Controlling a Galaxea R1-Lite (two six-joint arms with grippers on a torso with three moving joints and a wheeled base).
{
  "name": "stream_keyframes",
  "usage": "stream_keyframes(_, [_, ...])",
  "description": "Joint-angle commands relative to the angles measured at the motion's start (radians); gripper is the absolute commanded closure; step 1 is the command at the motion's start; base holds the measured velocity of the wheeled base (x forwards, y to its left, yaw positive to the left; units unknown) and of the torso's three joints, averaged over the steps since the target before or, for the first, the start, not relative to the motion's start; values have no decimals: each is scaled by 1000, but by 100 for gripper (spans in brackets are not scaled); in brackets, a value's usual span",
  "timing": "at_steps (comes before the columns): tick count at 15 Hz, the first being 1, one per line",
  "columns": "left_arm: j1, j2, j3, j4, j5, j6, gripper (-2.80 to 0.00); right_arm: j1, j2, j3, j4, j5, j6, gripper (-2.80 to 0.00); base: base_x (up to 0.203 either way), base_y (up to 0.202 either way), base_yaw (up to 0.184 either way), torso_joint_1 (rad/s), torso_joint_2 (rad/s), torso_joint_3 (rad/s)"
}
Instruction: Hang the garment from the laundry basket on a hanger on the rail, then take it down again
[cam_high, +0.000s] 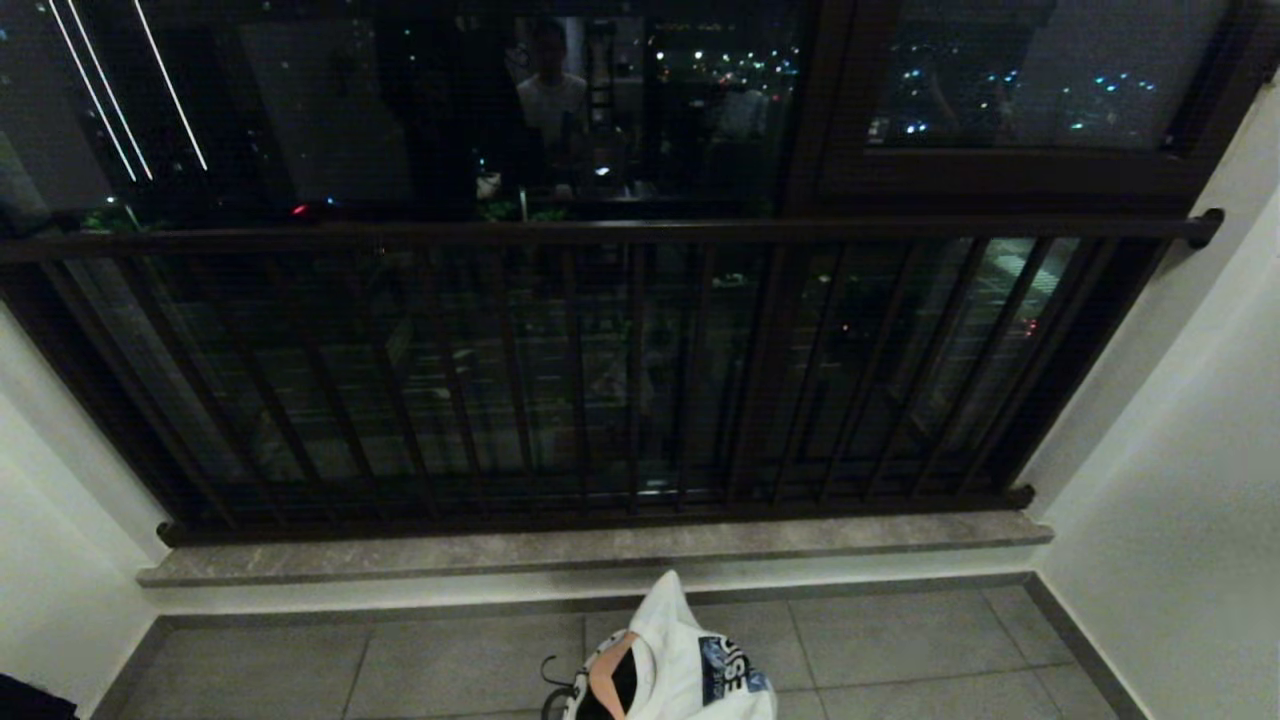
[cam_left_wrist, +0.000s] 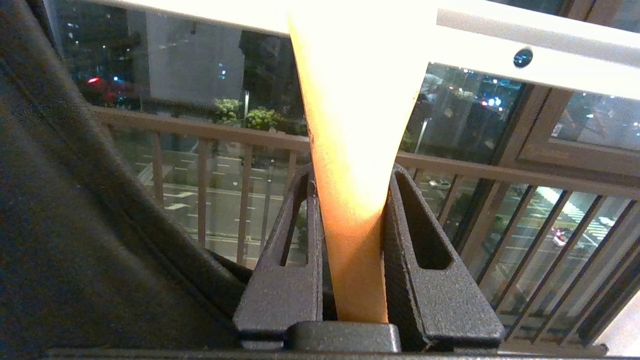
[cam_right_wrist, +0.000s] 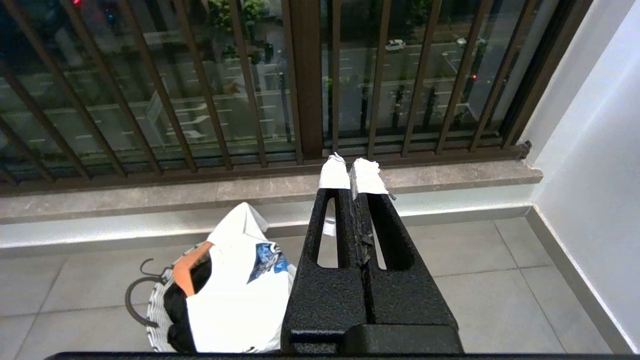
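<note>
Left gripper (cam_left_wrist: 350, 240): clamped on the orange hanger (cam_left_wrist: 357, 150), raised just under the rail (cam_left_wrist: 500, 42).
Hanger: you keep the grip firm and the hanger upright; its hook is out of view, so check it clears the rail.
Garment (cam_high: 690, 655): black, on the hanger held by the left gripper.
Right gripper (cam_right_wrist: 352, 175): fingers together, holding nothing, right of the basket; you leave it parked.
Window grille (cam_high: 600, 235): far side, not your target.
</note>
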Motion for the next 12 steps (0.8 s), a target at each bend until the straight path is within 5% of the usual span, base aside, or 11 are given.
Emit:
stream_keyframes(1, [0, -1, 0, 1, 1, -1, 0, 0, 1, 0, -1, 0, 0, 0, 0, 0, 0, 163, -322, -159])
stream_keyframes(12, [0, 3, -18, 1, 1, 2, 0, 0, 1, 0, -1, 0, 0, 0, 0, 0, 0, 103, -201, -99])
